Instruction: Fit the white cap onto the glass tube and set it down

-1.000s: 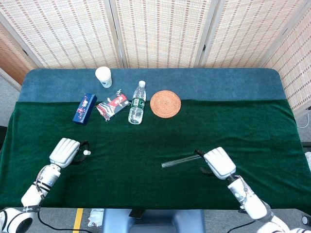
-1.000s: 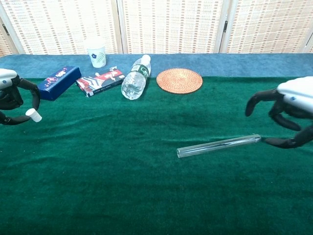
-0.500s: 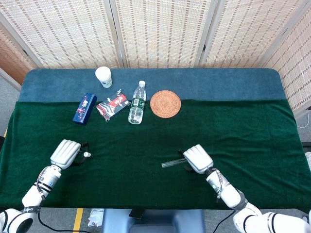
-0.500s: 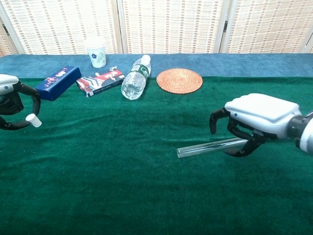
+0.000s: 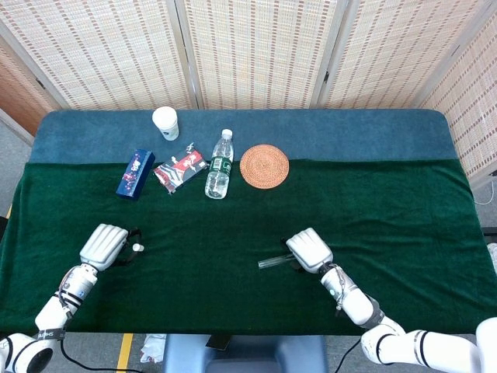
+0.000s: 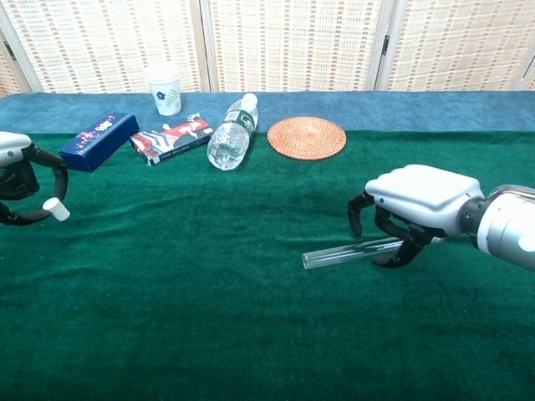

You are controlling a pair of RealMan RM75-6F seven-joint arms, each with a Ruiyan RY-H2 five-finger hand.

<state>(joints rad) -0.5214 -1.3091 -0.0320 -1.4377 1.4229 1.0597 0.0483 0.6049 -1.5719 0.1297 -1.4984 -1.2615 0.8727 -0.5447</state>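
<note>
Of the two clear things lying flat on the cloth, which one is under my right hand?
The glass tube, thin and bare, lying under the right hand. The water bottle with the green label lies far back beside the woven coaster.

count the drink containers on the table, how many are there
2. A white paper cup stands upright on the blue strip at the back left, and a clear water bottle lies on its side just left of the woven coaster. None seems hidden.
</note>
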